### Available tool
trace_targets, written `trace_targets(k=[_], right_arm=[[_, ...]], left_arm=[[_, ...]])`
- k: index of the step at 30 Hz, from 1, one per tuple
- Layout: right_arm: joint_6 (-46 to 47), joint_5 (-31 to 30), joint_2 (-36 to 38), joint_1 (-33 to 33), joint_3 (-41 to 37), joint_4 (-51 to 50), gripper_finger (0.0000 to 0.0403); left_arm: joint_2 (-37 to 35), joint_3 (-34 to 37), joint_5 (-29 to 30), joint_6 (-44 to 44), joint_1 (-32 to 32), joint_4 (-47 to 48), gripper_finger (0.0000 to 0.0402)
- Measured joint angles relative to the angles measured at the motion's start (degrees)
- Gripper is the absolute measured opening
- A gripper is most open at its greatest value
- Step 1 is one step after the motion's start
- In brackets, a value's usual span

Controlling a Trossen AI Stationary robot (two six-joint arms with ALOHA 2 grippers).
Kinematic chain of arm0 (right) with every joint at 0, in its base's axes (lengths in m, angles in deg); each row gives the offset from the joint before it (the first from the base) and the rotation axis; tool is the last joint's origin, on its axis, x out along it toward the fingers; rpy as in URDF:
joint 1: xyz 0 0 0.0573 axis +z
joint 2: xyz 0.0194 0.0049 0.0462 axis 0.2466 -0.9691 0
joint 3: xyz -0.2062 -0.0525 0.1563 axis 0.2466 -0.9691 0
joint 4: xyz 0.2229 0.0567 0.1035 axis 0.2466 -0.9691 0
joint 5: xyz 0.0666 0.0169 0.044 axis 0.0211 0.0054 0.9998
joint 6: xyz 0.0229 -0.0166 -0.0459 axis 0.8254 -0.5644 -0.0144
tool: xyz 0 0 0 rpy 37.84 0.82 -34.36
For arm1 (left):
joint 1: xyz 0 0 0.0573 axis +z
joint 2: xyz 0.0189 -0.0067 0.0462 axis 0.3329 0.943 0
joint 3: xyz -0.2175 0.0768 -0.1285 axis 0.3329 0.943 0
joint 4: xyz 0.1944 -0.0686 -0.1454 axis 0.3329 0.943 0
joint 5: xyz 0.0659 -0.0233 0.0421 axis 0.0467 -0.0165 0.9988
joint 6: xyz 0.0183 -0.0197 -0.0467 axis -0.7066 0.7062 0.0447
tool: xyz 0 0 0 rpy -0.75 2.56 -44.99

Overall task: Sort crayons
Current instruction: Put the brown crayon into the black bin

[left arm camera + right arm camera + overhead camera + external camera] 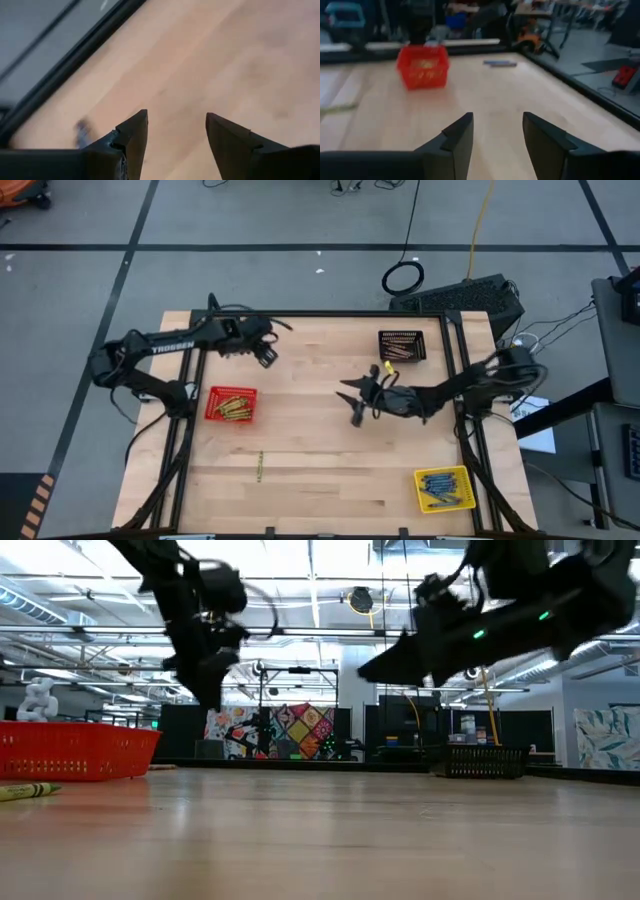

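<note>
One loose yellowish crayon (260,465) lies flat on the wood table, left of centre toward the near edge; it also shows in the low view (25,792). Yellow crayons fill the red basket (231,404), brown crayons the black basket (401,345), and blue crayons the yellow basket (445,488). My left gripper (268,360) hangs open above bare wood near the far edge, past the red basket, with nothing between its fingers (135,140). My right gripper (348,400) is open over the table's middle, pointing level toward the left edge, its fingers (460,137) bare.
A short bluish stick (499,63) lies on the wood near the far edge, right of the red basket (423,66) in the right wrist view. A black frame rail (320,314) runs along the far edge. Bare wood lies between the three baskets.
</note>
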Motion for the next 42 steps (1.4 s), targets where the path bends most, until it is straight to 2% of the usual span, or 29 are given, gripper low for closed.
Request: trace_targets(k=[3, 5, 11, 15, 20, 30, 34, 38, 42], right_arm=[[0.43, 0.20, -7.83, -1.96, 1.56, 9.57, 0.0155], [1.12, 2.24, -11.58, -2.47, 3.03, 11.80, 0.0155], [1.31, 10.84, -17.83, -2.45, 7.15, 11.77, 0.0155], [1.14, 12.21, -19.39, -2.41, 8.79, 11.67, 0.0155], [-0.92, 12.20, -19.60, -2.53, 9.58, 11.70, 0.0155], [-2.51, 12.13, -19.60, -3.27, 9.70, 11.65, 0.0155], [-2.38, 12.15, -19.60, -3.27, 9.70, 11.63, 0.0155], [-3.22, 12.13, -19.54, -3.27, 9.70, 10.94, 0.0155], [-5.77, 12.10, -17.70, -3.27, 9.70, 6.74, 0.0155]], left_arm=[[2.05, -0.02, -0.05, 2.38, 6.25, 4.04, 0.0200], [4.15, -0.02, -1.40, 2.85, 10.40, 4.39, 0.0200], [11.02, -0.04, -2.18, 5.76, 20.17, 3.79, 0.0200], [14.63, -0.04, 3.02, 5.72, 23.28, 3.26, 0.0182], [16.45, -0.04, 5.95, 5.23, 24.05, 3.11, 0.0125], [20.48, -0.04, 3.97, 3.94, 23.82, 1.94, 0.0009], [20.78, -0.07, 3.92, 2.41, 22.66, 1.67, 0.0005], [19.86, -0.07, 0.63, 2.16, 19.79, 1.83, 0.0008], [17.21, -0.07, 0.01, 2.13, 16.33, 2.78, 0.0008]])
